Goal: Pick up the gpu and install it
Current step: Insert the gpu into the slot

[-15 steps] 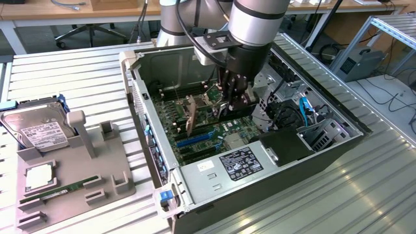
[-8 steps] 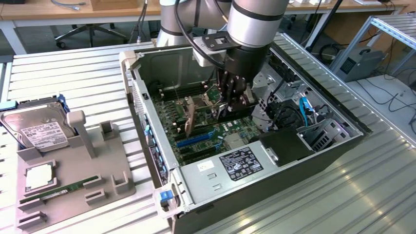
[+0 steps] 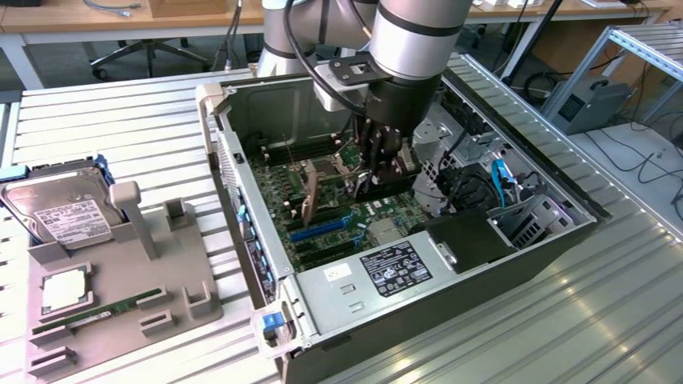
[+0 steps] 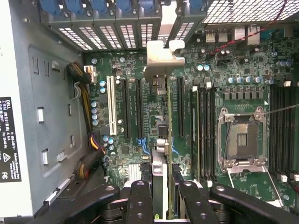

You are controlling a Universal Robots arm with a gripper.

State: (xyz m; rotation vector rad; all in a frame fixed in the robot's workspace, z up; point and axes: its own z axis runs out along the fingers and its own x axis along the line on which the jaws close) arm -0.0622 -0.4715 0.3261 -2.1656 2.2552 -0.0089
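End effector (image 4: 161,193) clamped on gpu (image 4: 161,140), holding it edge-on inside the case (image 3: 256,264), directly over the motherboard (image 4: 243,88); card's long axis runs parallel to the expansion slots (image 4: 126,109), bracket end toward the rear slot openings

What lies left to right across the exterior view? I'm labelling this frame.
Hard drive → grey parts tray → open computer case → gpu held edge-on by the gripper → blue cable.
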